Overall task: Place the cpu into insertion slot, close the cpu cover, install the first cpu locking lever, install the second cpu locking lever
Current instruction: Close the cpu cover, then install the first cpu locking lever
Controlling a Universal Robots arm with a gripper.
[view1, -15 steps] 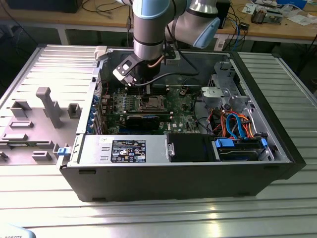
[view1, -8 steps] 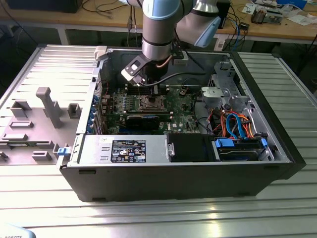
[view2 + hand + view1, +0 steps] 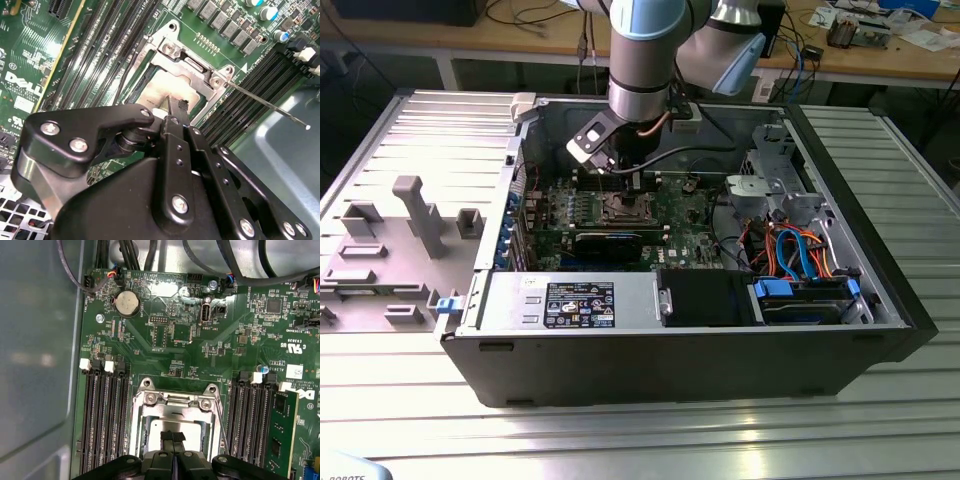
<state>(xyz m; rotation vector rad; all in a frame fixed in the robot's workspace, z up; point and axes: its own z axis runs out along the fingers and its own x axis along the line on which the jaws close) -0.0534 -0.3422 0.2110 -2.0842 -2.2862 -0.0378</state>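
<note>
Cpu (image 3: 157,95): pale silver-tan square, seated in insertion slot (image 3: 136,415); end effector (image 3: 178,107) fingers pressed together, tips over it.

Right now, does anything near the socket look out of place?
A thin lever beside the cover sticks out free across the memory slots, not latched. The gripper is over the cpu. Nothing looks damaged.

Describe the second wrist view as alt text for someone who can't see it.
A shut black claw points at the pale cpu in the silvery-framed insertion slot of a green motherboard; a thin metal lever juts out beside it.
</note>
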